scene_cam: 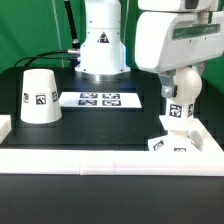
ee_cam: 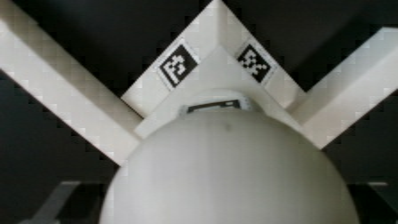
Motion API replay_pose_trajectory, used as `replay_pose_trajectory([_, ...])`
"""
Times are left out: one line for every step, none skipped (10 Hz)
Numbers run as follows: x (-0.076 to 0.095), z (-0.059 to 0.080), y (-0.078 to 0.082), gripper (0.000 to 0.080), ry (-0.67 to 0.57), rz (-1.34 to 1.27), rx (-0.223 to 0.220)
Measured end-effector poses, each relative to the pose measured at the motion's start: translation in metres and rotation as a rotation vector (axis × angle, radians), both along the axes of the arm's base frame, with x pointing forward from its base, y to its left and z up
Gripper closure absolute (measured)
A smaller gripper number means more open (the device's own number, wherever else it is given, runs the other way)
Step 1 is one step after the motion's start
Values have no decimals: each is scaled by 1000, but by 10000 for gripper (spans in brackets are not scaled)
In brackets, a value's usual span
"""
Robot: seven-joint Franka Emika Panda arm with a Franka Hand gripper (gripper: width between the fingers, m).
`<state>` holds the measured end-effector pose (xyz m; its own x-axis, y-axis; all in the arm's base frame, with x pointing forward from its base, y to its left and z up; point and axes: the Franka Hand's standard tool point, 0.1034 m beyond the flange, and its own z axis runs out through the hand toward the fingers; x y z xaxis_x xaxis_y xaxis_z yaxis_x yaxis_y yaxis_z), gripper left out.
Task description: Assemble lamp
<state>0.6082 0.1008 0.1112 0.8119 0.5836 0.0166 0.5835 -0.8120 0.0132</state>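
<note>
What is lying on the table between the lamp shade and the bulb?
The marker board lies flat between the shade and the bulb, apart from both. The exterior view shows this; the wrist view does not take in that stretch.

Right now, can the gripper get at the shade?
Probably, but not at once. The shade stands clear, with nothing over it. The gripper, though, seems shut on the bulb above the base, at the exterior view's right.

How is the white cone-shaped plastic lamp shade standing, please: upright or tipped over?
Upright. In the exterior view the white truncated-cone plastic shade rests on its wide end on the black table, narrow end up.
</note>
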Motion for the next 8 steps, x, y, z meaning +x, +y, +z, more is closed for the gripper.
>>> replay_pose_trajectory([-1, 0, 0, 222, -5, -92, 4])
replay_pose_trajectory([0, 0, 0, 220, -12, -199, 9])
replay_pose_trajectory([0, 0, 0, 220, -15, -280, 13])
replay_pose_trajectory([0, 0, 0, 220, -19, -332, 17])
replay_pose_trajectory([1, 0, -2, 220, -20, -457, 30])
replay_pose_trajectory([1, 0, -2, 220, -18, -553, 36])
replay_pose_trajectory([1, 0, -3, 220, -16, -650, 40])
replay_pose_trajectory([1, 0, -3, 220, -15, -767, 44])
